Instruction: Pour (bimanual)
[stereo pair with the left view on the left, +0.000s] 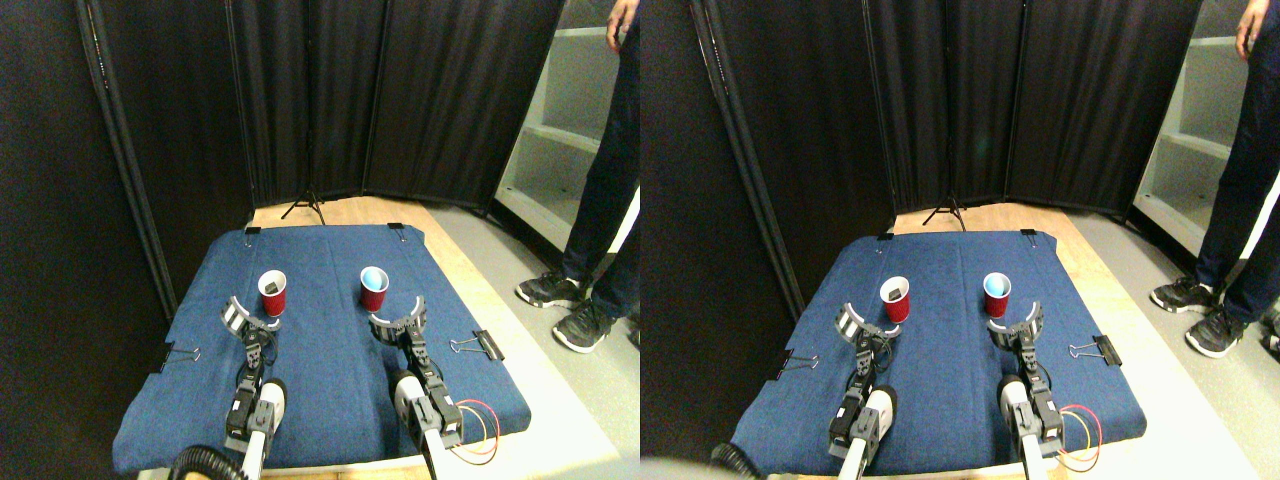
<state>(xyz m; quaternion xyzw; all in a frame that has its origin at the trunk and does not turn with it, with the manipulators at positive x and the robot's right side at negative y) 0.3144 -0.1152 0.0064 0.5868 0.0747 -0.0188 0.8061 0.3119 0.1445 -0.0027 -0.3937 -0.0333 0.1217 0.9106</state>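
Both tools gape wide: left tool (243, 318) just beside the left cup (272, 293), right tool (399, 318) below the right cup (373, 288).

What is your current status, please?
Left gripper open beside left cup. Right gripper open before right cup. Neither grasped. Path clear.

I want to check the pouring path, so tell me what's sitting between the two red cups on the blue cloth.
Nothing: the stereo pair view shows only bare blue cloth between the left red cup and the right red cup.
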